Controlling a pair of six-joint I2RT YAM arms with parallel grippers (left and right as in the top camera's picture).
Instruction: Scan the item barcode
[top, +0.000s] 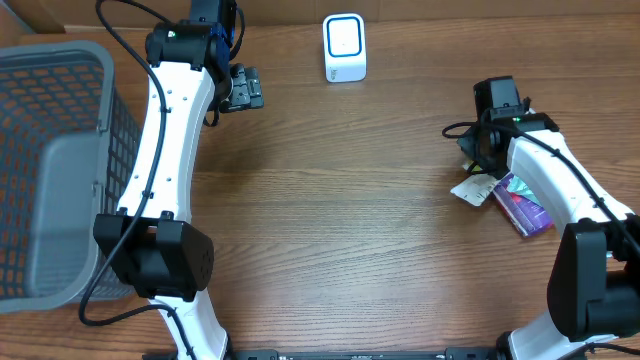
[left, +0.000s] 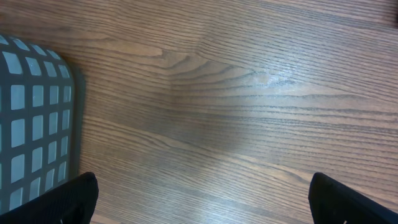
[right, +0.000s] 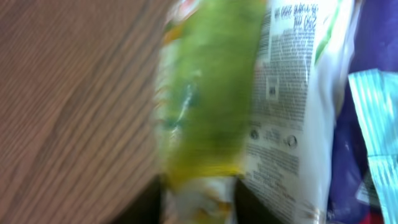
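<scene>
**A:** Overhead: where is the green-white pouch (top: 474, 189)?
**B:** At the table's (top: 350, 210) 3 o'clock, under the right end effector (top: 480, 160), the nearer arm.
**A:** Left wrist?
**B:** Left end effector (left: 202, 202) is spread, empty.
**A:** Right wrist?
**B:** Blurred. The pouch runs 12-to-6 between the fingers (right: 247, 208); I cannot tell whether they grip it.

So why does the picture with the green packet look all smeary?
Right wrist view: the green packet sits mid-frame close to the lens and is blurred, its small print barely readable. Left wrist view: sharp wood grain on the table, with a soft pale sheen. Overhead view: evenly lit, crisp.
</scene>
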